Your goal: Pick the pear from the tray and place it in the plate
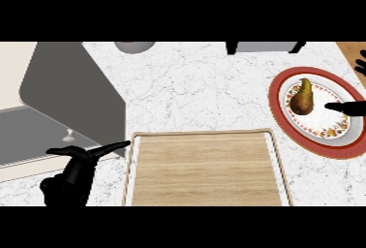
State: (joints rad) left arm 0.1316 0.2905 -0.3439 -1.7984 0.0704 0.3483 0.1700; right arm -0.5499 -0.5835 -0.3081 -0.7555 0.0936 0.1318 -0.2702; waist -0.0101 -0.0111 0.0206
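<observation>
Though it bears everything here, counter: pale marbled top spreading out ahead of both hands. It is no hazard in itself, only where a knocked fruit would end up.
Tray: bare pale wood, just to the right of the left hand and well to the left of the right hand. Its far left corner sits at the left hand's fingertip, so a twitch there could nudge it, though nothing rides on it.
Plate: red-rimmed and patterned, lying under the right hand's outstretched finger. A finger dragged low across the rim on the way out could shift the plate or tip its edge.
Left hand: fingers straight, holding nothing, resting at the view's lower left.
Right hand: only partly in view at the right edge. The finger that shows is stretched straight and curls round nothing. Its tip is just beside the pear, and I cannot tell whether they touch.
Pear: lying in the plate just left of the right hand's fingertip, stalk end pointing away, well clear of the tray. The placing looks done. The main risk is the rounded body, since a sideways brush as the hand pulls away could roll it toward the rim or over it. Lifting straight up and back would likely avoid that.
</observation>
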